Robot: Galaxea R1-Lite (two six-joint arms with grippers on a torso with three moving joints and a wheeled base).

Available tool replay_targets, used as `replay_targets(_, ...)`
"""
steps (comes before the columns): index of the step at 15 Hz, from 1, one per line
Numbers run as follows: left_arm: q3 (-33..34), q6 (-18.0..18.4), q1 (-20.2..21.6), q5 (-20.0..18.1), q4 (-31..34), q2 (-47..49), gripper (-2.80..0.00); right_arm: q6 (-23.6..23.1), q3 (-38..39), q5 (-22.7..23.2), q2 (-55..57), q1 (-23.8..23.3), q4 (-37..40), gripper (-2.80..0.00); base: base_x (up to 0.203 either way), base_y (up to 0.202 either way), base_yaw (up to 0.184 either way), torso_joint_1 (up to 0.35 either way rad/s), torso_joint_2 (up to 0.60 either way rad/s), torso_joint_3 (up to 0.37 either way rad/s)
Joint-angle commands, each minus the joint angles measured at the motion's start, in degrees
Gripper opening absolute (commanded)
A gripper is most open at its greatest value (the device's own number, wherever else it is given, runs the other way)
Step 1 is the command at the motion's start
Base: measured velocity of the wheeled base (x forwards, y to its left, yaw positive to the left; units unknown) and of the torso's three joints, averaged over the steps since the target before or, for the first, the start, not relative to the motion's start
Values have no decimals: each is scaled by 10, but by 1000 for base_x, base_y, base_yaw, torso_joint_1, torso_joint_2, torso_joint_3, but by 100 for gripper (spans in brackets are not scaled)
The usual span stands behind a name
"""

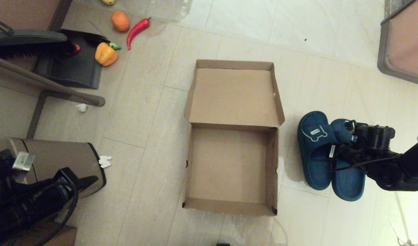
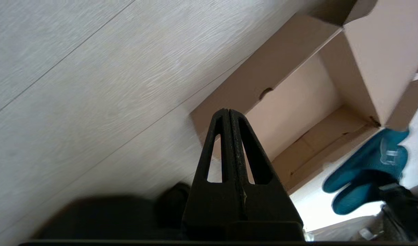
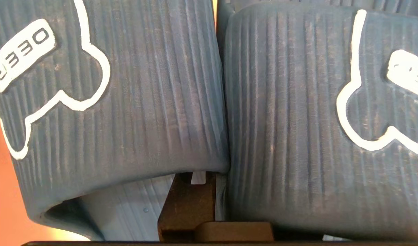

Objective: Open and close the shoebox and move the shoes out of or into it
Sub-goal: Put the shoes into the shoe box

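The shoebox (image 1: 187, 164) lies open and empty on the floor, its lid (image 1: 234, 95) folded back on the far side. The shoes (image 1: 315, 150), two navy slides with white emblems, sit side by side just right of the box. My right gripper (image 1: 344, 136) is at their straps. In the right wrist view one finger (image 3: 186, 205) reaches under one strap; the other is hidden under the second strap, with the straps' inner sides pressed between them. My left gripper (image 2: 228, 111) is shut and empty, parked low on the left. It looks at the shoebox (image 2: 297, 102) and shoes (image 2: 359, 174).
A brown trash bin (image 1: 58, 160) stands under the left arm. A dustpan with brush (image 1: 72, 65), yellow pepper (image 1: 106, 54), orange (image 1: 120, 21) and red chili (image 1: 137, 30) lie far left. Paper scraps (image 1: 81, 107) dot the floor. Furniture (image 1: 403, 44) fills the far right corner.
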Motion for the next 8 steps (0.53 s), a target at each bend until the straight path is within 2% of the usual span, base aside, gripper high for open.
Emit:
replay_targets(1,-3,-3,0,-1,-2,-7,-280,2,26,1,-114,29,11,-280,0,0,0,0,0,0)
replay_targets(2,-3,-3,-1,-1,-2,-10,-280,4,38,-2,-158,60,30,-280,0,0,0,0,0,0)
replay_targets(4,-11,-2,-15,-1,-2,-14,-280,18,43,-28,-214,154,76,-280,0,0,0,0,0,0)
replay_targets(6,-35,3,-31,-1,-1,-11,-280,40,24,-60,-252,243,129,-280,0,0,0,0,0,0)
replay_targets(8,-59,8,-37,1,-1,4,-280,51,0,-75,-277,310,185,-280,0,0,0,0,0,0)
